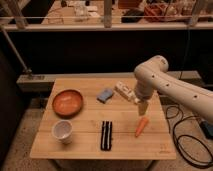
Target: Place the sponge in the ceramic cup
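The light-blue sponge point(105, 95) lies flat on the wooden table point(85, 147), just right of the orange-red bowl. Near the front left corner stands the white ceramic cup point(62, 131), upright with a pale inside. My white arm reaches in from the right. My gripper point(142, 106) hangs pointing down over the table's right half, between the pale bottle and the orange carrot. It is open and holds nothing. It is well to the right of the sponge and apart from it.
An orange-red bowl point(67, 102) sits behind the cup. A black-and-white striped bar point(106, 135) lies at the front centre, an orange carrot point(141, 126) right of it, and a pale bottle point(126, 91) beside the sponge. Cables run on the floor at right.
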Controlling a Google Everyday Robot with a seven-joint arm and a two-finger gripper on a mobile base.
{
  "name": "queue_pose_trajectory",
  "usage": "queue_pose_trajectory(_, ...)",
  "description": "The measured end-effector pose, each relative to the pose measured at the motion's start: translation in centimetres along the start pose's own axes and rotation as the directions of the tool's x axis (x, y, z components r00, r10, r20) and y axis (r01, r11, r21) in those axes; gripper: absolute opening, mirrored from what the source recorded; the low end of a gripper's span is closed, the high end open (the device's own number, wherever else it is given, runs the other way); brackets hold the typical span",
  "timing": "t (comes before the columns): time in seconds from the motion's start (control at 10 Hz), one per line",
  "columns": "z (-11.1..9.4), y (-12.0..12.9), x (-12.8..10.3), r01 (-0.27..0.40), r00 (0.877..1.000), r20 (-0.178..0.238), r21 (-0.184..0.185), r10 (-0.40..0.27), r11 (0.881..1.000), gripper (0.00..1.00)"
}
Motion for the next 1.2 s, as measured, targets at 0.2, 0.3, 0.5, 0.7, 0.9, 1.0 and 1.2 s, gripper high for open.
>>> queue_pose_trajectory(0.2, 0.6, -0.1, -0.2, 0.008, 1.0, -0.008, -0.002, -0.008, 1.0, 0.8)
queue_pose_trajectory(0.3, 0.9, -0.3, -0.6, 0.014, 1.0, -0.005, -0.002, -0.014, 1.0, 0.8)
queue_pose_trajectory(0.5, 1.7, -1.2, -2.5, 0.036, 0.999, -0.002, 0.0, -0.036, 0.999, 0.8)
queue_pose_trajectory(0.7, 2.4, -1.9, -4.0, 0.057, 0.998, -0.001, 0.001, -0.057, 0.998, 0.8)
queue_pose_trajectory(0.9, 3.1, -2.0, -4.4, 0.077, 0.997, -0.004, 0.0, -0.077, 0.997, 0.8)
queue_pose_trajectory(1.0, 3.4, -2.3, -5.3, 0.094, 0.996, 0.0, 0.001, -0.094, 0.996, 0.8)
queue_pose_trajectory(1.2, 4.0, -2.7, -6.3, 0.114, 0.993, 0.002, 0.001, -0.114, 0.993, 0.8)
